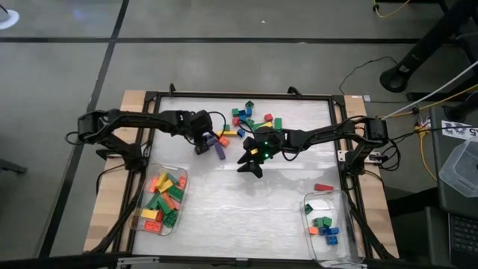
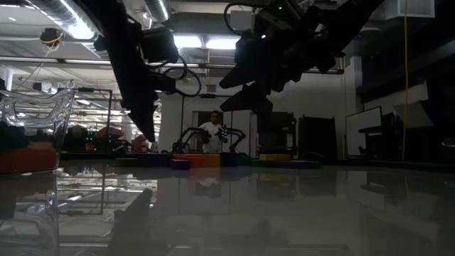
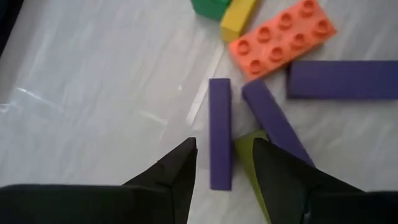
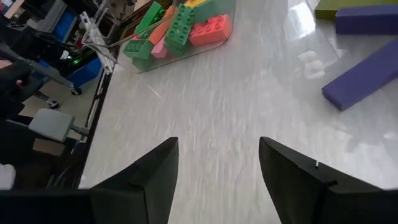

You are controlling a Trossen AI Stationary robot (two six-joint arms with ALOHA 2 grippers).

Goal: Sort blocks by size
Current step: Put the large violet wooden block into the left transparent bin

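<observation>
The left tool [image 3: 224, 163] is open above a long purple block [image 3: 219, 130]; it looks light, hard and slippery, so pinch its long sides

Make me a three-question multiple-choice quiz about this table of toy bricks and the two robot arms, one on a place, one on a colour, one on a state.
1. Where does the left tub, the one with the long bricks, sit?
A. near the table's front left corner
B. at the back edge
C. in the middle

2. What colour is the long brick lined up between the left gripper's fingers?
A. orange
B. purple
C. green

3. What is the right gripper doing?
A. clamping a brick
B. open, holding nothing
C. resting inside a tub

Answers:
1 A: the high view shows it there.
2 B: the left wrist view shows a purple bar in the gap.
3 B: only bare table shows between its fingers.
</observation>
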